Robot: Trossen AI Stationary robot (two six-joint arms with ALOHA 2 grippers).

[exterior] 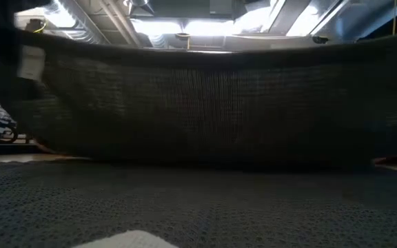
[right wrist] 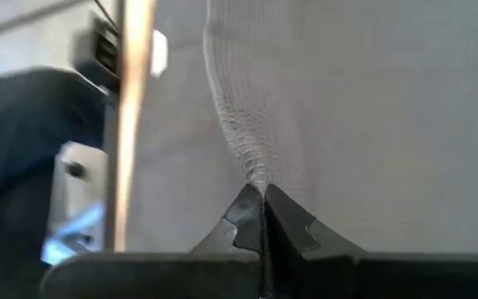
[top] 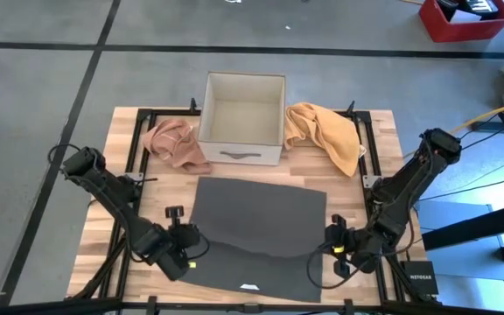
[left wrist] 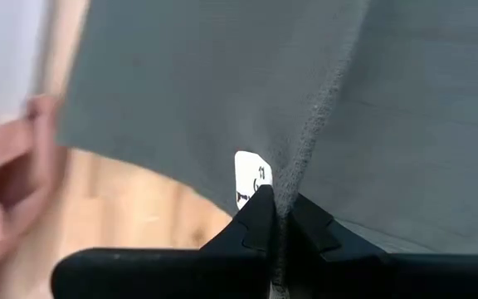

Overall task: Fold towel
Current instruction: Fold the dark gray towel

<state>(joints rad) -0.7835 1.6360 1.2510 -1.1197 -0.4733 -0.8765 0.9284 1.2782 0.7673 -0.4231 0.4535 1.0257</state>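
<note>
The dark grey towel (top: 256,232) lies spread across the wooden desk (top: 103,254), just in front of the open box (top: 243,114). The left tool (top: 189,248) pinches its left edge, the right tool (top: 332,243) its right edge, both clenched on fabric lifted between them.

Overhead looking straight down, low view level at tabletop — wrist cameras close, all sharing the towel (top: 256,227)

Dark grey towel (top: 256,229) on table, far edge lifted, half-folded.
</note>
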